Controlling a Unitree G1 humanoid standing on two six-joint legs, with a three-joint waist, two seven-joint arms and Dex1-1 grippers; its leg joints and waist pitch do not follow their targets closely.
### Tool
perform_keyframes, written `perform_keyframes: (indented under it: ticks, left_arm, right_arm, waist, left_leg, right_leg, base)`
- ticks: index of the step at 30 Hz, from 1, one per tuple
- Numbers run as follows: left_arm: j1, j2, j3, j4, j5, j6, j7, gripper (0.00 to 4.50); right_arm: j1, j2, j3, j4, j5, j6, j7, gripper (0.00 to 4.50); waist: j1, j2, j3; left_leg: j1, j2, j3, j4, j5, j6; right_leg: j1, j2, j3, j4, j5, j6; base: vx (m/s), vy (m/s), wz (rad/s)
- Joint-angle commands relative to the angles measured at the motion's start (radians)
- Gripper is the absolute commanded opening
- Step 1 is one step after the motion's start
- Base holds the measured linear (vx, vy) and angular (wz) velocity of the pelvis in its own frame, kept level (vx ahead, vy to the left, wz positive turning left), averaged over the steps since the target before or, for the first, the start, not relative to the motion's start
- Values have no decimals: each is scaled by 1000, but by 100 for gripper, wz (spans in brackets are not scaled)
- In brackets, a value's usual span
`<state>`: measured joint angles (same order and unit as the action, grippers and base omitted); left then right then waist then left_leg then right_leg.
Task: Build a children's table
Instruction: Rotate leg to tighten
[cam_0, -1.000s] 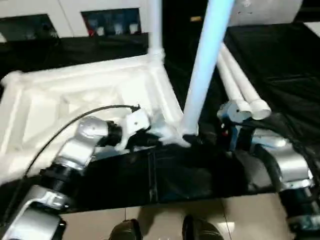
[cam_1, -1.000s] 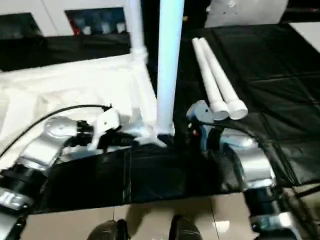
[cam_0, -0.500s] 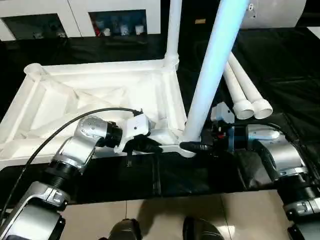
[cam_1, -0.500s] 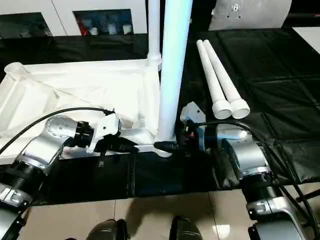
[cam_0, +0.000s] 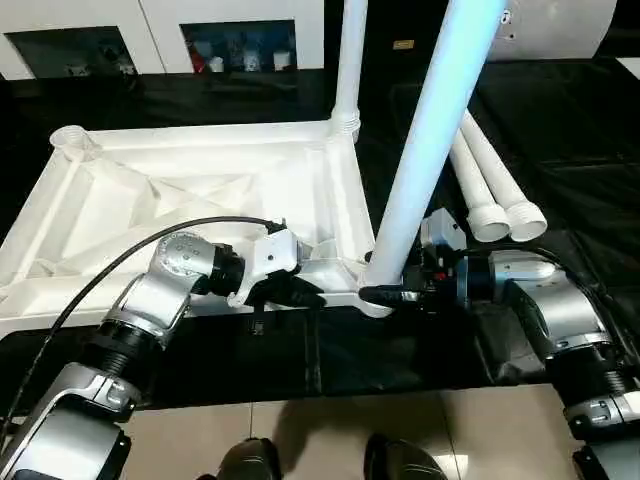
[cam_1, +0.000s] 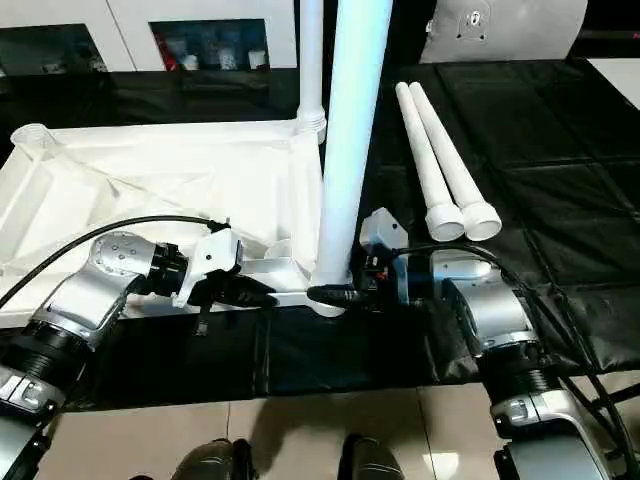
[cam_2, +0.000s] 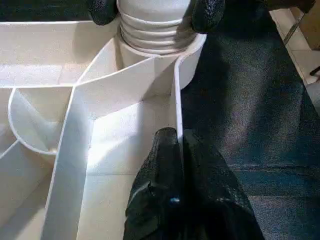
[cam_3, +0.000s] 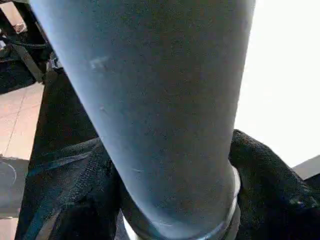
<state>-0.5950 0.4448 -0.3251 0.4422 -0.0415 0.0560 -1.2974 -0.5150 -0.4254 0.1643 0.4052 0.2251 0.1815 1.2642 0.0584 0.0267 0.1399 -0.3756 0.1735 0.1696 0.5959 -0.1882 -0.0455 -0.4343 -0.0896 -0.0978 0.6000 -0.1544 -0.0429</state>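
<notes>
The children's table top (cam_0: 150, 200) lies upside down on black cloth, white with ribs inside its rim. One white leg (cam_0: 347, 60) stands in the far right corner socket. A second leg (cam_0: 430, 150) stands in the near right socket. Two loose legs (cam_0: 485, 185) lie side by side to the right. My left gripper (cam_2: 175, 137) is shut on the table's near rim (cam_2: 176, 100), close to that near socket. At the foot of the near leg is my right gripper (cam_0: 380, 292), its fingers (cam_3: 265, 175) pressed against both sides of the tube.
Black cloth (cam_0: 560, 130) covers the work surface, whose front edge (cam_0: 320, 392) runs just below my forearms. Tiled floor and my feet (cam_0: 250, 465) show beneath it. White cabinets (cam_0: 160, 20) stand at the back.
The camera has tilted, shifting the whole picture. My right gripper has reached left to the foot of the near leg and its fingers have drawn in around it. The left gripper has kept its hold.
</notes>
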Motion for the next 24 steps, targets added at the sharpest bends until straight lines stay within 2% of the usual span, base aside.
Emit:
perform_keyframes:
  ticks: [1,6,7,8,9,10,11,12,13,14,15,16,17,18,19,20,21,22,23,24]
  left_arm:
    - [9,-4,-30,6,14,10,-16,0]
    - [5,-30,-13,-8,15,83,51,0]
    - [-2,-64,9,-19,7,145,117,0]
    - [-3,-72,12,-22,6,157,132,0]
    - [-7,-94,20,-32,6,188,170,0]
    - [-14,-128,28,-36,9,218,222,0]
    - [-19,-153,34,-39,10,239,259,0]
    - [-19,-153,34,-39,10,239,259,0]
    - [-26,-188,42,-37,15,262,314,0]
    - [-40,-253,59,-28,33,309,426,0]
    - [-40,-253,59,-28,33,309,426,0]
    - [-48,-292,72,-25,40,338,491,0]
    - [-53,-319,83,-28,44,365,536,0]
    - [-56,-333,90,-29,47,376,563,0]
    - [-60,-356,100,-33,57,396,605,0]
    - [-64,-379,109,-39,69,414,653,0]
    - [-65,-381,110,-39,70,416,657,0]
    - [-67,-408,113,-57,87,443,698,0]
    - [-66,-410,112,-62,91,443,696,0]
    - [-66,-410,111,-63,91,442,695,0]
  right_arm:
    - [19,19,10,-30,27,43,13,273]
    - [74,53,8,-123,59,121,-52,272]
    - [110,97,15,-180,39,149,-152,272]
    - [117,108,16,-190,34,158,-177,272]
    - [134,138,19,-214,21,183,-240,272]
    - [148,187,11,-231,17,208,-315,272]
    - [158,221,5,-243,15,225,-367,272]
    - [158,221,5,-243,15,225,-367,272]
    - [166,270,-6,-254,14,255,-438,272]
    - [175,362,-32,-269,-2,307,-583,272]
    - [175,362,-32,-269,-2,307,-583,272]
    - [174,417,-57,-267,-9,333,-674,272]
    - [173,453,-73,-266,-14,345,-739,270]
    - [171,471,-84,-262,-17,348,-774,270]
    - [167,503,-101,-256,-28,356,-842,269]
    - [160,525,-103,-244,-51,349,-894,269]
    - [159,527,-102,-243,-53,349,-899,269]
    - [152,568,-119,-231,-52,337,-945,269]
    - [155,577,-124,-240,-54,335,-954,324]
    - [156,578,-125,-241,-56,334,-956,324]
  waist:
    - [1,-15,-89]
    - [3,-16,-86]
    - [3,-15,-82]
    - [2,-15,-80]
    - [-2,-17,-74]
    - [-6,-16,-67]
    - [-5,-15,-65]
    - [-10,-13,-59]
    - [-17,-14,-54]
    - [-26,-10,-49]
    - [-26,-10,-49]
    - [-41,-10,-49]
    - [-43,-3,-48]
    - [-51,-3,-50]
    - [-59,1,-50]
    - [-68,8,-49]
    - [-71,6,-49]
    - [-74,7,-49]
    - [-75,7,-49]
    - [-76,5,-49]
  left_leg:
    - [2,47,-9,-61,-95,124]
    - [4,50,-10,-64,-93,120]
    - [4,49,-10,-65,-104,109]
    - [6,49,-10,-67,-123,100]
    - [8,47,-12,-72,-157,77]
    - [13,46,-12,-76,-203,57]
    - [17,43,-15,-77,-226,49]
    - [26,43,-18,-80,-272,33]
    - [27,42,-22,-84,-304,20]
    - [30,43,-28,-91,-336,4]
    - [30,43,-28,-91,-336,4]
    - [39,40,-34,-91,-393,-3]
    - [40,40,-37,-94,-402,-6]
    - [43,43,-40,-97,-432,-8]
    - [43,43,-44,-101,-456,-7]
    - [49,46,-43,-105,-488,-8]
    - [51,45,-44,-106,-503,-7]
    - [50,46,-45,-108,-510,-4]
    - [51,44,-44,-109,-507,2]
    - [49,41,-44,-109,-498,6]
  right_leg:
    - [78,-61,58,-69,-248,-216]
    - [76,-62,59,-70,-249,-215]
    - [74,-63,59,-76,-281,-206]
    - [72,-63,59,-80,-314,-198]
    - [72,-63,57,-87,-388,-175]
    - [66,-63,57,-98,-470,-151]
    - [65,-66,53,-105,-521,-134]
    - [60,-67,49,-120,-611,-103]
    - [61,-69,46,-127,-658,-78]
    - [60,-66,40,-134,-684,-55]
    - [60,-66,40,-134,-684,-55]
    - [61,-68,27,-148,-716,-29]
    - [62,-70,24,-149,-716,-26]
    - [64,-69,18,-155,-703,-17]
    - [67,-68,14,-156,-683,-13]
    - [62,-65,13,-160,-655,-20]
    - [62,-64,10,-162,-651,-19]
    - [68,-67,9,-161,-632,-20]
    - [66,-71,12,-165,-628,-21]
    - [66,-72,14,-166,-628,-21]
  base:
    - [0,0,0]
    - [0,0,0]
    - [0,0,0]
    - [0,0,0]
    - [0,0,0]
    - [0,0,0]
    - [0,0,0]
    - [0,0,0]
    - [0,0,0]
    - [0,0,0]
    - [0,0,0]
    - [-32,51,-5]
    - [-32,51,-5]
    - [-27,63,-7]
    - [-20,64,-5]
    - [-20,64,-5]
    - [-20,64,-1]
    - [-15,63,0]
    - [-15,63,0]
    - [-4,50,2]
